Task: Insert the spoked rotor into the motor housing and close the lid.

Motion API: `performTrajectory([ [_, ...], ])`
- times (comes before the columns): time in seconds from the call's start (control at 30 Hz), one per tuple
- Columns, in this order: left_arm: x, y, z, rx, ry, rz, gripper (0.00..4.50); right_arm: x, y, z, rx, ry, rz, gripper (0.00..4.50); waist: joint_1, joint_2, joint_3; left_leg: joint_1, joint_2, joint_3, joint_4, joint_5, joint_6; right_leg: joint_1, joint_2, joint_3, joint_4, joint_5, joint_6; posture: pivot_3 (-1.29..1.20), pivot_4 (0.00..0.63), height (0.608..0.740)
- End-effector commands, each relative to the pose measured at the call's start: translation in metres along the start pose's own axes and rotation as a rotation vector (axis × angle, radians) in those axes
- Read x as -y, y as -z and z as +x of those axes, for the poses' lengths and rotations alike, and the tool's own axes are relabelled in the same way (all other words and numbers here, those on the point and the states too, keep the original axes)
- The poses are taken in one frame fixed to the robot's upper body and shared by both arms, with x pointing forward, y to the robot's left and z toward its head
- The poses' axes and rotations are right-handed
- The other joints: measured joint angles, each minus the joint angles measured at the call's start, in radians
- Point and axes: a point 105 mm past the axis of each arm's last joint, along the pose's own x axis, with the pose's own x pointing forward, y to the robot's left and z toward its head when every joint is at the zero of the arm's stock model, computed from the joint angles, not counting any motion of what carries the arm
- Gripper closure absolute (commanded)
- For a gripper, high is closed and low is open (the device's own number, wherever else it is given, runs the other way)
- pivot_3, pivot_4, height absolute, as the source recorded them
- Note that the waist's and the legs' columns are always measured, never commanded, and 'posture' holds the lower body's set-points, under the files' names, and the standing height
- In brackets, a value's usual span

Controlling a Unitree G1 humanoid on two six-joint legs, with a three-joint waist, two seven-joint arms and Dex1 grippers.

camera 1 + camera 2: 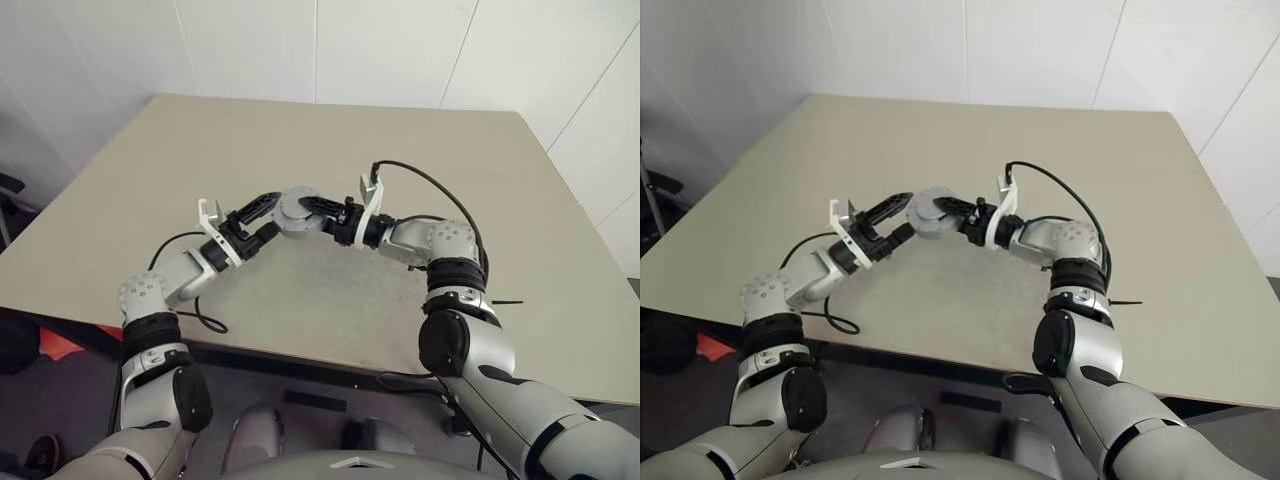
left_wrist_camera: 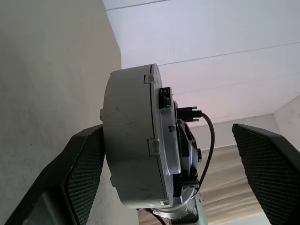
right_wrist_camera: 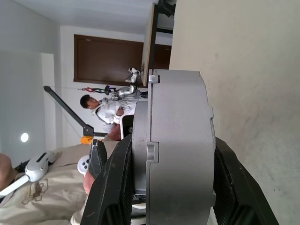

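my right hand holds the motor housing up above the beige worktop, roughly over its middle, one black finger pressed on each side of it. seen along my right wrist, the housing sits edge-on: a squat, matte grey-silver drum with a seam running round it, small square tabs along that seam and a little notch at the rim. the lid looks seated on one face as a thin band with a stepped edge; i cannot see the windings or the spoked rotor.

my left hand is wide open and grips nothing. its fingers stand on either side of the housing, one close against the drum's wall, the other well apart from the lid side. whether the near finger touches the metal i cannot tell.

beyond the housing, a person in a white top sits in the background.
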Motion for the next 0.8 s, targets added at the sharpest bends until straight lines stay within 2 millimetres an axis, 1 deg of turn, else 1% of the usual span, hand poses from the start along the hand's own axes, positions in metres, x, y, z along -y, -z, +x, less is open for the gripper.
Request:
performTrajectory([
  [0.03,0.010,0.003,0.014,-0.020,0.055,0.001,0.03,-0.028,-0.006,0.002,0.014,-0.103,-0.051,2.45,0.007,0.000,0.000,0.000,0.000,0.000,0.000,0.000,0.000,0.000,0.000,0.000,0.000,0.000,0.000,0.00,0.000,0.740],
  [0.27,0.006,0.011,0.031,-0.059,0.060,-0.016,0.03,-0.032,-0.004,0.003,0.014,-0.114,-0.063,2.45,0.011,0.000,0.000,-0.001,0.000,-0.001,0.004,-0.001,-0.002,0.000,0.000,0.000,0.001,0.001,0.001,0.00,0.000,0.740],
  [0.33,0.005,0.012,0.033,-0.062,0.057,-0.016,0.03,-0.032,-0.005,0.003,0.019,-0.113,-0.065,2.45,0.010,0.000,0.000,-0.001,0.000,-0.001,0.004,-0.001,-0.002,0.000,0.000,0.000,0.003,0.001,0.001,0.00,0.000,0.740],
  [0.43,0.005,0.009,0.031,-0.056,0.060,-0.011,0.03,-0.029,-0.007,0.001,0.030,-0.104,-0.066,2.45,0.010,0.000,0.000,0.000,0.000,-0.001,0.005,-0.001,-0.002,0.000,0.000,0.000,0.004,0.001,0.001,0.00,0.000,0.740],
  [0.63,0.005,-0.001,0.021,-0.022,0.058,0.006,0.03,-0.026,-0.009,0.000,0.040,-0.093,-0.066,2.45,0.010,0.000,0.000,-0.001,0.000,-0.002,0.008,-0.001,-0.002,0.000,0.000,0.000,0.006,0.001,0.001,0.00,0.000,0.740],
  [0.8,0.005,0.000,0.022,-0.015,0.060,0.008,0.03,-0.026,-0.008,0.001,0.037,-0.091,-0.068,2.45,0.010,0.000,0.000,-0.001,0.000,-0.002,0.010,-0.001,-0.002,0.001,0.000,0.000,0.007,0.001,0.002,0.00,0.000,0.740],
])
